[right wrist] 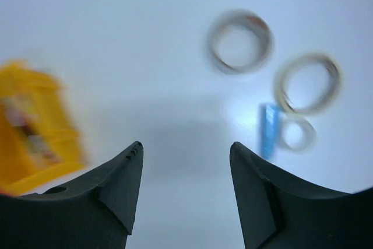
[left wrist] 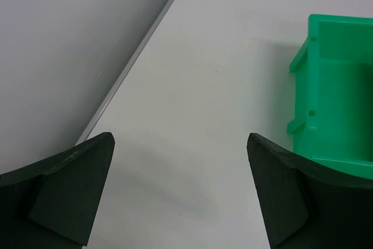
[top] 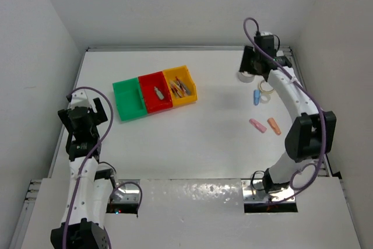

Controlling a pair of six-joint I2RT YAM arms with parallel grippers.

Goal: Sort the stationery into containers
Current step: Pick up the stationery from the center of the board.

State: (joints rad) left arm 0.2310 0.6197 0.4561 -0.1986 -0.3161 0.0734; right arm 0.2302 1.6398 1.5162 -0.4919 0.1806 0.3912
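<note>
Blur smears the right wrist view. A grey-white tape roll (right wrist: pixel 213 45), a tan tape roll (right wrist: pixel 280 88) and a short blue stick (right wrist: pixel 268 129) lie on the white bench (right wrist: pixel 145 56) ahead of the right pincer (right wrist: pixel 185 150), whose jaws stand spread on nothing. The yellow plastic bin (right wrist: pixel 35 138) is cut off at the left edge, its contents unreadable. From above, the arm hides part of one roll. The left pincer (left wrist: pixel 180 141) is spread too, empty, near the green plastic bin (left wrist: pixel 338 86), which is cropped at the frame's right. Any print is too small to read.
</note>
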